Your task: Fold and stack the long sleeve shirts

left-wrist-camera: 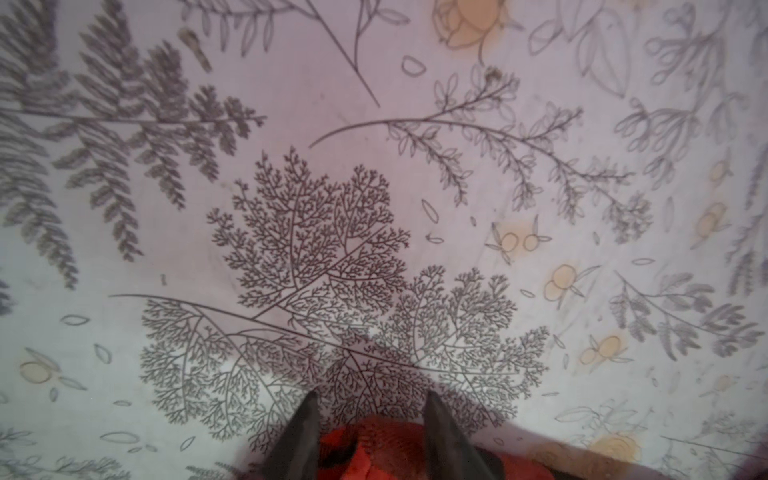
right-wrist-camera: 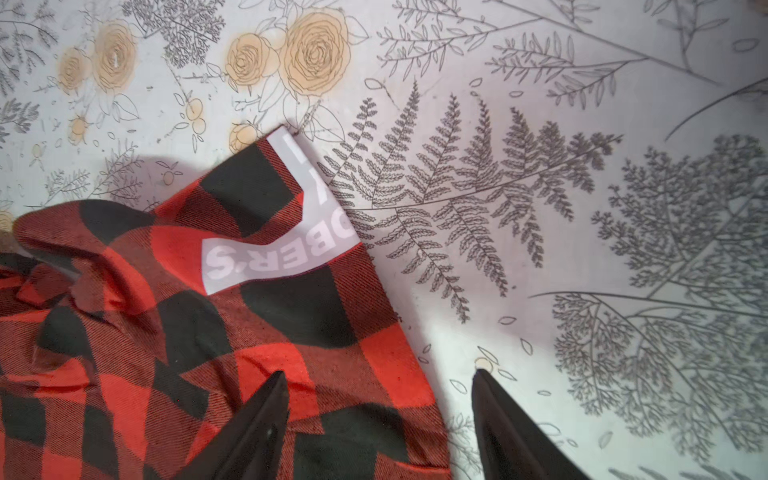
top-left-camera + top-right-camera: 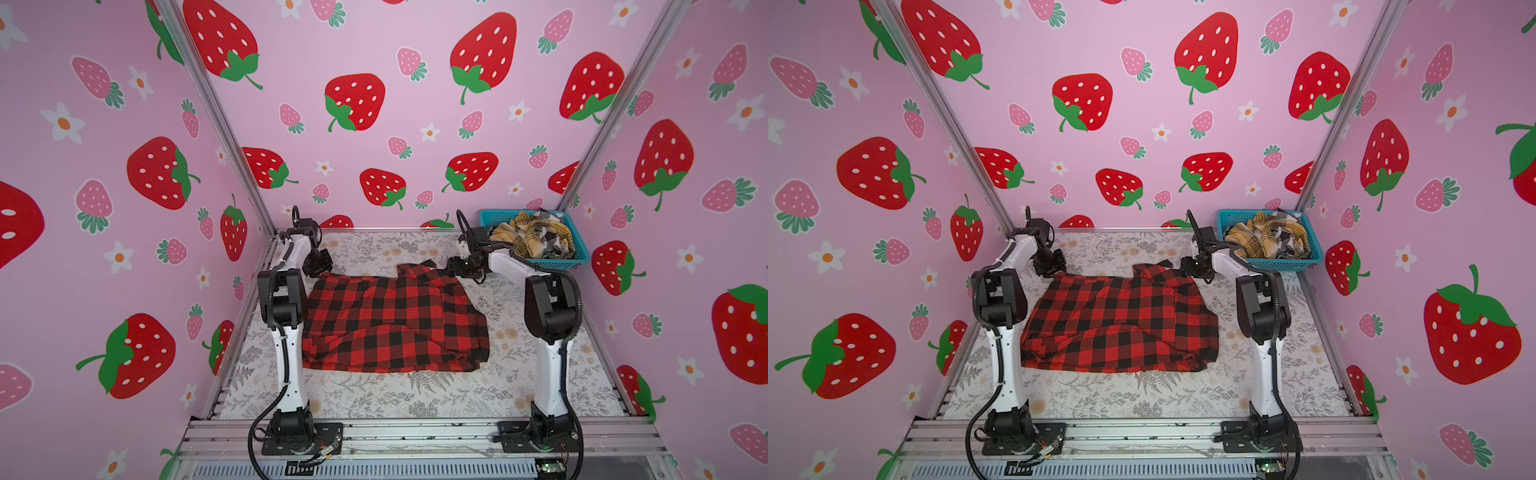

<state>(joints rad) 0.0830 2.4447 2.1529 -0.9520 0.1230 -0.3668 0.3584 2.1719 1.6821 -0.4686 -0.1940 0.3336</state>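
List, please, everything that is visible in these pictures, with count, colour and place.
table: 1, white cover with grey ferns, centre of the booth.
basket: 1, turquoise, table's far right corner.
red-and-black shirt: 1, red and black check, spread on the table's middle.
yellow plaid shirt: 1, mustard, crumpled in the basket.
black-and-white plaid shirt: 1, black and white, in the basket beside the yellow one.
walls: 3, pink with strawberries, around the table.
left hand: 1, black, astride the red shirt's far left corner.
right hand: 1, black, open, over the shirt's far right edge.
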